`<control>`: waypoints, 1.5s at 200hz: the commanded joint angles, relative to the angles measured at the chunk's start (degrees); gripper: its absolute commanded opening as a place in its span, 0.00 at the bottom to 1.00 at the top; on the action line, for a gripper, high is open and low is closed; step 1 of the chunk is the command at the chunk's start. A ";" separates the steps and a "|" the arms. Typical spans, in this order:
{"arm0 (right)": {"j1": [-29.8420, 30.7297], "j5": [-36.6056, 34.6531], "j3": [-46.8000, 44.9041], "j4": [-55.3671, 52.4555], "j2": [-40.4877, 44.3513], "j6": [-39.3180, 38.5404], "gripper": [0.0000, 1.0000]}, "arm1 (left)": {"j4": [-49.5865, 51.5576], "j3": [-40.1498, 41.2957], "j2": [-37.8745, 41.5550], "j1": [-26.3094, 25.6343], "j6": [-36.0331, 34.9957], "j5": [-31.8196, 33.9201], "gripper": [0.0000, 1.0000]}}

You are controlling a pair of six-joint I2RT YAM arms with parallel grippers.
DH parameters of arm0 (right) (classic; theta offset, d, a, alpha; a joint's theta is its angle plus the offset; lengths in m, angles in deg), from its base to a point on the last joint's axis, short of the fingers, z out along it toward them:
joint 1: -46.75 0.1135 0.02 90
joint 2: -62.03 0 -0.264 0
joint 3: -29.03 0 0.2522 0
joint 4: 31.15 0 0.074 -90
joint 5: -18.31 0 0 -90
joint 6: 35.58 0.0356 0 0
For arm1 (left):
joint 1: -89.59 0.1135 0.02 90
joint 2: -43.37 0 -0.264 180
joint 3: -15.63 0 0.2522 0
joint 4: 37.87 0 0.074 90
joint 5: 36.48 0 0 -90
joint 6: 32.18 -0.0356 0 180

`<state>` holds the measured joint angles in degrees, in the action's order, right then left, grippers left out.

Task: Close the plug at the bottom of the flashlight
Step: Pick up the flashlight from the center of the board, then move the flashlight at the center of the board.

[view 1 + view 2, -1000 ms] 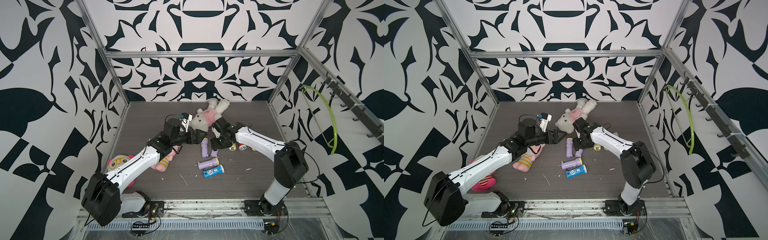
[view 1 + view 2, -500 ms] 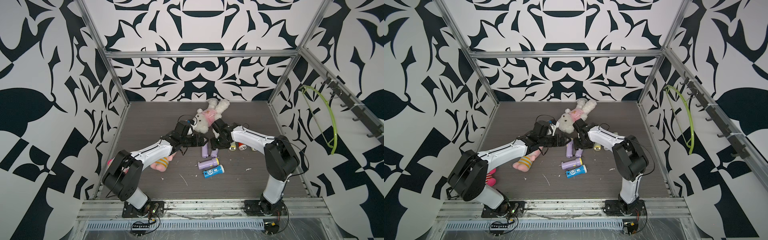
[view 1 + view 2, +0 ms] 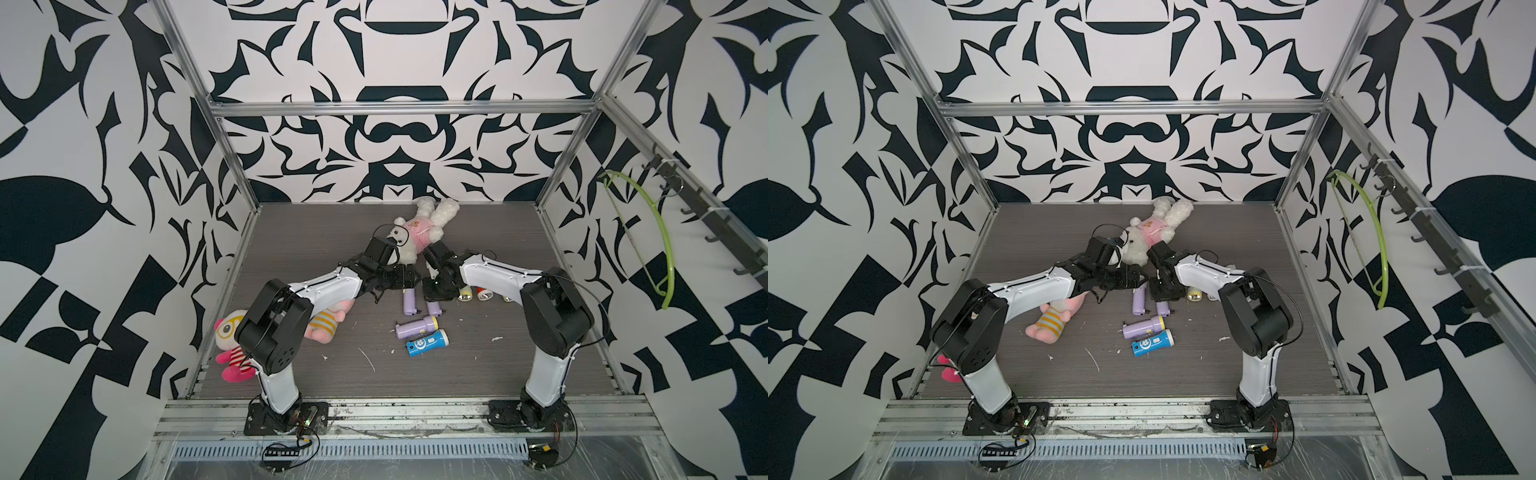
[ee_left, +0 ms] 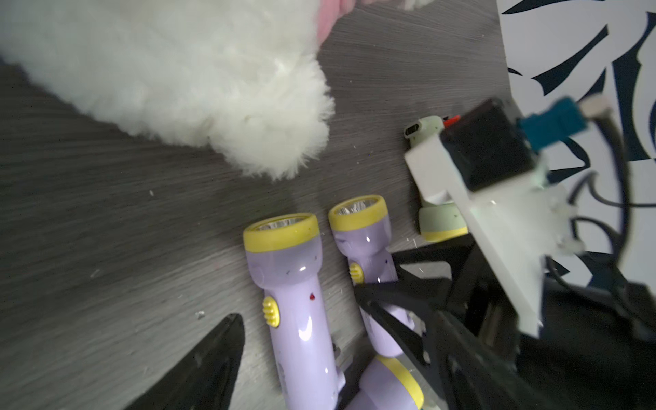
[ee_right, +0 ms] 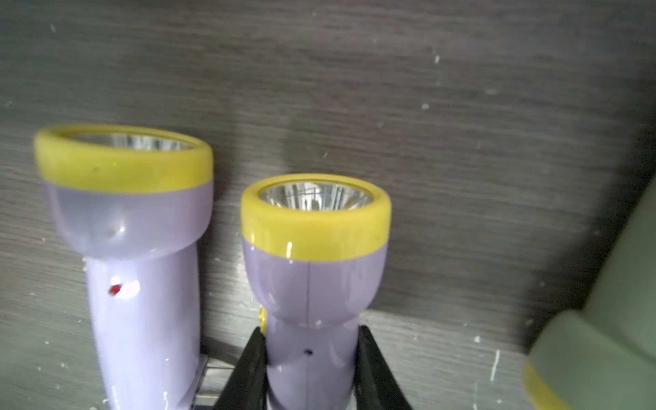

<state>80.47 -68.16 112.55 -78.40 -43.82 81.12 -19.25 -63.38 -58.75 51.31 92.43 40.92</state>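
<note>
right jaws are closed on the handle of a purple flashlight (image 5: 308, 291), which is laid flat on the surface (image 3: 457, 374) near a white plush bear (image 3: 417, 239). left jaws are spread wide with nothing gripped, next to a second purple flashlight (image 4: 294, 312) laid alongside.

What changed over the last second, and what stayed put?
The left gripper edged in toward the right one, jaws open. The right gripper closed its jaws on a purple flashlight. The bear plush and blue flashlight stayed put.
</note>
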 commanded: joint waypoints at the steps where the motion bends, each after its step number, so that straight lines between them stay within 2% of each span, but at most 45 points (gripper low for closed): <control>1: 2.72 -0.69 -3.20 -3.62 2.43 0.71 0.19 | 3.85 -2.39 -1.22 -0.86 -2.37 2.84 0.87; 70: 5.29 -0.79 -8.45 -4.45 8.41 2.00 0.17 | 6.65 -4.19 -3.95 -4.18 -4.46 5.08 0.86; 128: 5.45 -2.69 -12.66 -6.81 16.73 2.66 0.16 | 7.51 -3.36 -4.81 -6.18 -4.55 7.56 0.86; 133: 5.48 -2.70 -12.83 -6.92 17.60 2.65 0.16 | 7.72 -3.48 -5.11 -6.34 -4.55 7.90 0.82; 188: 5.41 -4.56 -12.01 -11.10 26.00 2.04 0.17 | 9.16 -4.33 -7.94 -7.83 -4.72 11.08 0.79; 207: 5.38 -5.27 -12.10 -12.09 28.51 2.04 0.17 | 10.87 -5.68 -9.15 -8.76 -5.20 12.28 0.71; 225: 5.40 -6.21 -12.49 -12.71 30.46 1.95 0.18 | 12.18 -6.48 -9.76 -9.91 -5.58 13.15 0.58; 242: 5.14 -6.19 -12.84 -13.21 31.95 1.82 0.18 | 12.15 -5.75 -9.37 -10.62 -5.22 13.52 0.53; 246: 5.05 -8.10 -12.96 -13.18 32.30 1.78 0.19 | 12.18 -5.56 -9.21 -10.71 -5.10 13.51 0.51; 300: 4.08 -8.36 -13.59 -13.40 33.94 0.75 0.20 | 12.90 -1.28 -5.96 -11.98 -3.40 14.88 0.44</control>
<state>84.97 -74.87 98.93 -91.10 -11.25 82.65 -8.84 -67.45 -67.15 39.81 88.13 54.45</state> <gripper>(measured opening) 0.350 0.445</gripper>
